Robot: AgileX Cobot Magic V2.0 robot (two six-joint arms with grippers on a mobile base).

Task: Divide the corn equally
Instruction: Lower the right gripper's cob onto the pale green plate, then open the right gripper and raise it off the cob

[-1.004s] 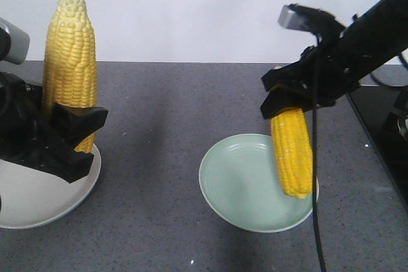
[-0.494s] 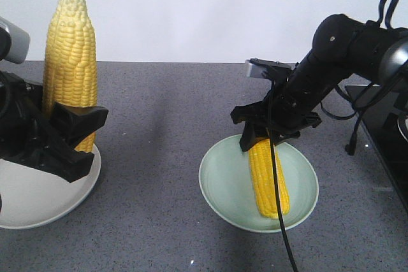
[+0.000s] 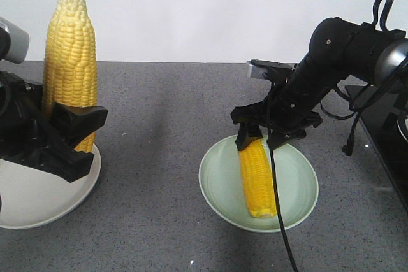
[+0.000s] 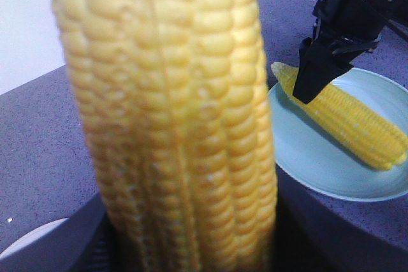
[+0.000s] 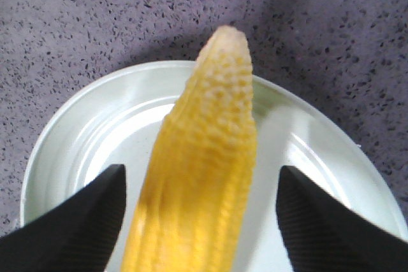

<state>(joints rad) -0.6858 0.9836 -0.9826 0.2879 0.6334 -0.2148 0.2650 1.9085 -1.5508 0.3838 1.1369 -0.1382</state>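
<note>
Right gripper (image 3: 262, 137): we see its jaws spread wide, one on each side of a cob (image 3: 256, 179), touching neither.
That cob: it lies flat in the green plate (image 3: 220, 186), right of the table's (image 3: 159, 125) middle, pale tip under the gripper.
Left gripper (image 3: 67, 133): we find it clamped on the lower part of a second cob (image 3: 70, 68), held upright, tip up.
White plate (image 3: 32, 202): at the table's left edge, below that gripper.
</note>
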